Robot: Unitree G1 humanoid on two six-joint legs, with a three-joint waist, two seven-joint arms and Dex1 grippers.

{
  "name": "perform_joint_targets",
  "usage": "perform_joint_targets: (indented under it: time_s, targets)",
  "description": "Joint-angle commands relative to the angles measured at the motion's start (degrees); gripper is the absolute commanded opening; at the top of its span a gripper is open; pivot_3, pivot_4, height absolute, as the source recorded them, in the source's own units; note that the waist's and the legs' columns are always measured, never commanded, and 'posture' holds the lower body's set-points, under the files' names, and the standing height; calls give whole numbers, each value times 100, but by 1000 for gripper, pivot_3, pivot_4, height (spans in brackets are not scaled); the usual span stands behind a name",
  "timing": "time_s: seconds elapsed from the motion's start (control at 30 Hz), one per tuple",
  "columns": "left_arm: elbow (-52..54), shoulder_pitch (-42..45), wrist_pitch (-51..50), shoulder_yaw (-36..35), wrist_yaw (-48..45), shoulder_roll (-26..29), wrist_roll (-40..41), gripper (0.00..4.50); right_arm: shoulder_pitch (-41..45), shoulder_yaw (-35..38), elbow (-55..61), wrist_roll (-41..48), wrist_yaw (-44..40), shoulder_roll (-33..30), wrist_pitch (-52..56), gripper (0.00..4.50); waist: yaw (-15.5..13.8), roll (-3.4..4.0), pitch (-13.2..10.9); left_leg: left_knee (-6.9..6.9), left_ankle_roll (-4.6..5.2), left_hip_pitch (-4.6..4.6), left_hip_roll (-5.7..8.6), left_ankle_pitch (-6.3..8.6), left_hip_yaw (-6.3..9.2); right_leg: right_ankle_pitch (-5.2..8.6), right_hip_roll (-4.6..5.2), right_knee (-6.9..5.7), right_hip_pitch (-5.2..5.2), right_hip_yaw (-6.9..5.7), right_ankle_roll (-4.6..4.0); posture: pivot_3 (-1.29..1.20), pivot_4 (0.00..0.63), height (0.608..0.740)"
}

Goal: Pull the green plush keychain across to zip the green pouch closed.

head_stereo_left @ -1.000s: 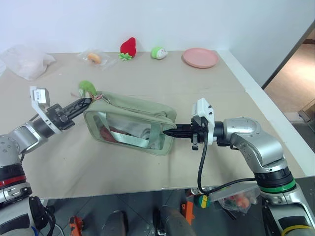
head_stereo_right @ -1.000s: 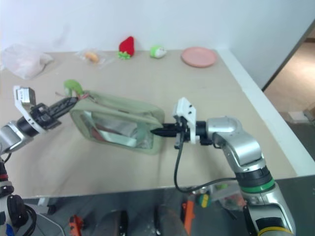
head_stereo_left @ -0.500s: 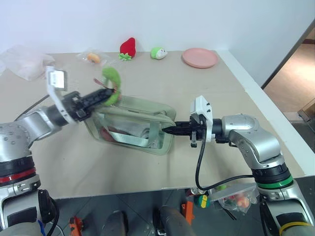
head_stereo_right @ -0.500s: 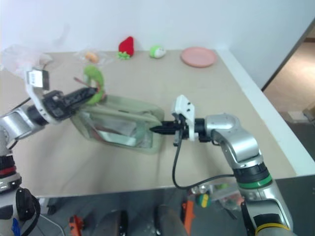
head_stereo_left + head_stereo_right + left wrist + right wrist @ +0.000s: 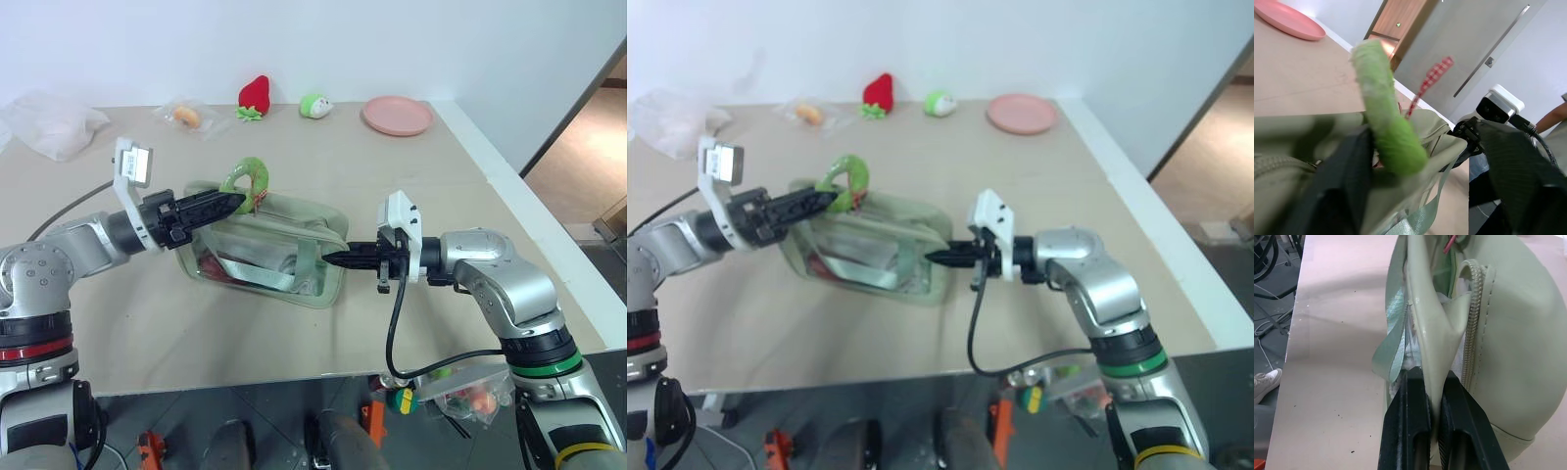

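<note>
Left gripper [image 5: 235,201] reached in level over the near-left part of the table [image 5: 411,176], its black fingers parted wide in the left wrist view, with the green plush keychain [image 5: 246,176] lying between them at the pouch's top. Whether either finger pressed the charm could not be told; the jaws stood too far apart to pinch it.

Risk, as I judged it, lay exactly there. If the arm drew across toward the right side with the fingers that loose, the curved charm would slip out and the zipper pull would stay where it was. A pull on the thin red-and-white string [image 5: 1431,81] alone could also tilt the slider and jam it in the teeth.

The right gripper [image 5: 328,259] was clamped tight on the fabric end wall of the green pouch [image 5: 265,245], beside the zipper's end, anchoring it. If that pinch slid, the whole pouch would drag along the table rather than zip.

The pouch sat near the middle of the table toward the front edge, its top still gaping at the right end. The keychain stood at its top edge, just left of centre.
</note>
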State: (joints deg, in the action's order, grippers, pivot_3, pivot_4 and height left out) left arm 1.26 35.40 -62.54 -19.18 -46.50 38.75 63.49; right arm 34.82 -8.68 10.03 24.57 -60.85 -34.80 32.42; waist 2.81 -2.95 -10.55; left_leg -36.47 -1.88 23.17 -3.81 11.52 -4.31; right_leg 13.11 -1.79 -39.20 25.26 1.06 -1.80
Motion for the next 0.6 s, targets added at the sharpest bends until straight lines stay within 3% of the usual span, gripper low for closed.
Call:
perform_joint_targets:
  time_s: [0.03,0.2,0.33,0.6]
  targets:
    - [150,-155,-84,-512,-155,462,217,3313,49,-7,129,2,36,56,-38,0,10,0,0,1,0,0,-2,0,0,0,-2,0,1,2,0,0,150,740]
    - [105,-752,-7,-996,-579,1250,113,3313,31,-11,145,-2,31,71,-34,0,14,1,0,9,0,1,-5,0,1,4,-4,0,4,-2,-6,0,150,740]
    - [-92,-1475,814,-1310,-1183,1797,-591,3313,3,-8,156,14,16,77,-31,0,16,2,-1,11,0,-2,-7,0,-1,5,-2,1,8,0,-9,0,150,740]
    - [-112,-2128,1670,-1091,-1704,1705,-1257,3313,18,-22,140,51,-27,134,-17,0,-2,2,-1,11,0,-3,-7,0,-5,6,5,1,8,-4,-15,0,150,740]
